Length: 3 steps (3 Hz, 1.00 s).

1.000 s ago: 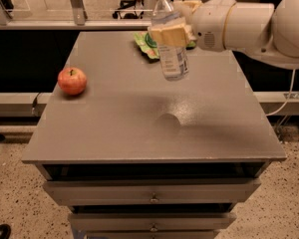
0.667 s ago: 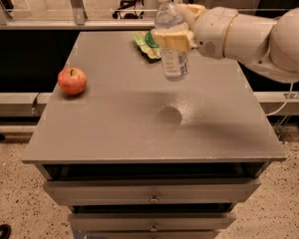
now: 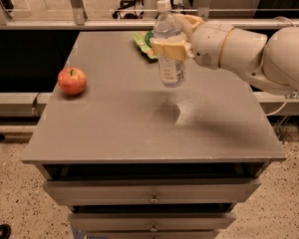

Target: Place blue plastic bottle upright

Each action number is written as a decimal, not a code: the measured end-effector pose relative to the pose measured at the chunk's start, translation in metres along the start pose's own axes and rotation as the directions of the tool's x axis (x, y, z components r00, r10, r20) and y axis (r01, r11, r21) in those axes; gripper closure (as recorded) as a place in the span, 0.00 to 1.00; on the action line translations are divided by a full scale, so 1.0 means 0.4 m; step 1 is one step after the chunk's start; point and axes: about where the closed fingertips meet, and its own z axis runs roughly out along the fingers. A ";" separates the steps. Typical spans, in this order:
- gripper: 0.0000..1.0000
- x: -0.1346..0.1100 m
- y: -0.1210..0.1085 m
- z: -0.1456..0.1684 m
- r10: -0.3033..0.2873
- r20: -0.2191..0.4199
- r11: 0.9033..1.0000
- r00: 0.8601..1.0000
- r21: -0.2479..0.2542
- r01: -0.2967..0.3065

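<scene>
Gripper: the gripper (image 3: 170, 48) hangs in the air over the far-middle part of the table (image 3: 114, 133). Its tan fingers are clamped on the bottle, one on each side. The arm (image 3: 239, 51) runs off to the view's right.
Bottle: the bottle (image 3: 172, 71) is in that grasp, held just under the shoulder. Its white cap (image 3: 163, 5) rises above the fingers and its label and base hang below them. It is close to upright, with a slight lean. The base is clear of the table.
Straight below: a dark shadow (image 3: 167, 112) sits on the grey top under the bottle's base. Nothing lies on that patch.
Just behind: a green packet (image 3: 143, 40) lies near the table's far edge and is partly hidden by the bottle.
Well off to the view's left: an apple (image 3: 72, 80) stands near the table's side edge, far from the drop spot.
Furthest down: drawers (image 3: 152, 194) sit beneath the tabletop and are not involved.
Step in hand: the bottle is up and turned cap-up but not yet set down. This looks like the carry before placing.
Next move: most likely a straight descent onto the shadowed patch, taking out the lean on the way. The base should meet the top flat before the fingers part. The gripper should then draw away without brushing the sides.
Risk: the bottle is slim, tall and probably light, so any tilt or sideways nudge at release could tip it over.
</scene>
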 end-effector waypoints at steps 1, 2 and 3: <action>1.00 0.016 0.018 -0.015 -0.023 0.008 0.999 1.000 -0.049 0.023; 1.00 0.034 0.026 -0.045 -0.033 0.022 0.996 0.999 -0.079 0.035; 1.00 0.055 0.028 -0.071 -0.016 0.054 0.996 0.998 -0.082 0.020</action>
